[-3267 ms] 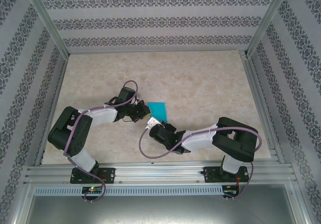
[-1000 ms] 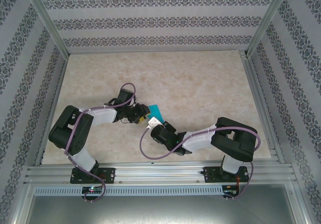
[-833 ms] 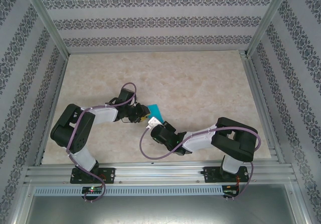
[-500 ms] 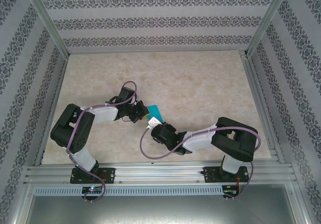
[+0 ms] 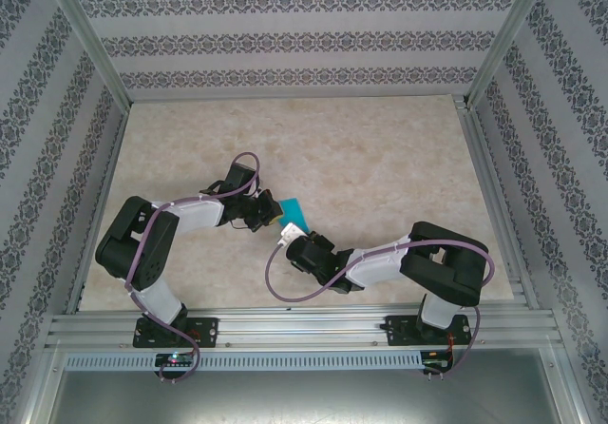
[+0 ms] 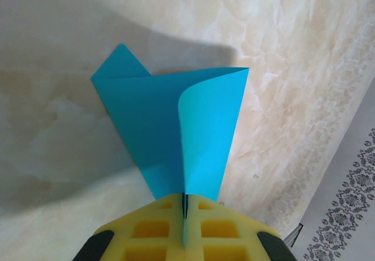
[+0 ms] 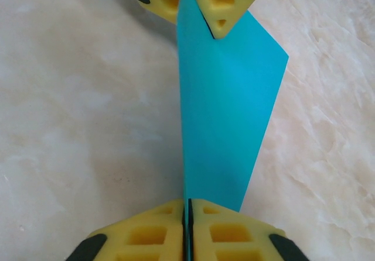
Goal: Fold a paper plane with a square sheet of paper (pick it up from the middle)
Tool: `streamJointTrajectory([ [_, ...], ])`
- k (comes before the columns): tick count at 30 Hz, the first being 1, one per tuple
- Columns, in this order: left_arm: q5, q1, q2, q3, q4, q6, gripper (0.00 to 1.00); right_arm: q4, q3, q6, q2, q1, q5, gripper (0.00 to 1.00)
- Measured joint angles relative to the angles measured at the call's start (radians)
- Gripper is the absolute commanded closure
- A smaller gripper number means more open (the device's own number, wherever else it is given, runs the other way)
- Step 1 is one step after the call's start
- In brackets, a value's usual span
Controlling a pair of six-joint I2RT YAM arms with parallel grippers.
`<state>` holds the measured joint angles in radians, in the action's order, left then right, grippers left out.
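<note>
Left end effector point(image 6: 184, 205): I am seeing its yellow jaws pressing together on one edge of the square sheet of paper point(image 6: 176, 126), with nothing between them but the paper. Right end effector point(image 7: 187, 207): it is likewise clamping tight, gripping the opposite edge of the same sheet. The two are facing each other, close together, with the sheet spanning between them, doubled over and curling along one side. The sheet is sitting over the front middle of the marbled bench point(image 5: 380, 158), between the arms. I cannot tell whether it is touching the bench.
</note>
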<state>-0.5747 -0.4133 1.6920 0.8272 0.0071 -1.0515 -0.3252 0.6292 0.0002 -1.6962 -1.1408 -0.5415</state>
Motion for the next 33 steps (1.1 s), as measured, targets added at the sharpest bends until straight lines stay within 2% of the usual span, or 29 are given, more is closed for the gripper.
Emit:
streamJointTrajectory([
  [5,0.000,0.000,0.000,0.000,0.000,0.000,0.95,0.001,0.000,0.006,0.000,0.000,-0.003,1.00],
  [8,0.002,0.000,-0.002,0.000,-0.002,0.004,0.87,0.003,0.000,0.021,0.006,0.012,0.004,1.00],
  [13,0.040,0.000,-0.045,0.000,-0.062,0.037,0.54,0.017,-0.004,0.068,0.055,0.049,0.063,1.00],
  [15,0.072,0.001,-0.084,0.000,-0.094,0.039,0.52,0.018,-0.008,0.097,0.079,0.073,0.109,1.00],
  [17,0.112,0.001,-0.138,0.000,-0.129,0.048,0.41,0.016,-0.013,0.127,0.095,0.097,0.164,1.00],
  [25,0.247,0.001,-0.338,-0.034,-0.221,0.058,0.38,0.000,-0.019,0.223,0.089,0.140,0.325,1.00],
  [33,0.281,0.001,-0.373,-0.058,-0.264,0.068,0.38,-0.047,-0.052,0.336,0.076,0.217,0.510,1.00],
])
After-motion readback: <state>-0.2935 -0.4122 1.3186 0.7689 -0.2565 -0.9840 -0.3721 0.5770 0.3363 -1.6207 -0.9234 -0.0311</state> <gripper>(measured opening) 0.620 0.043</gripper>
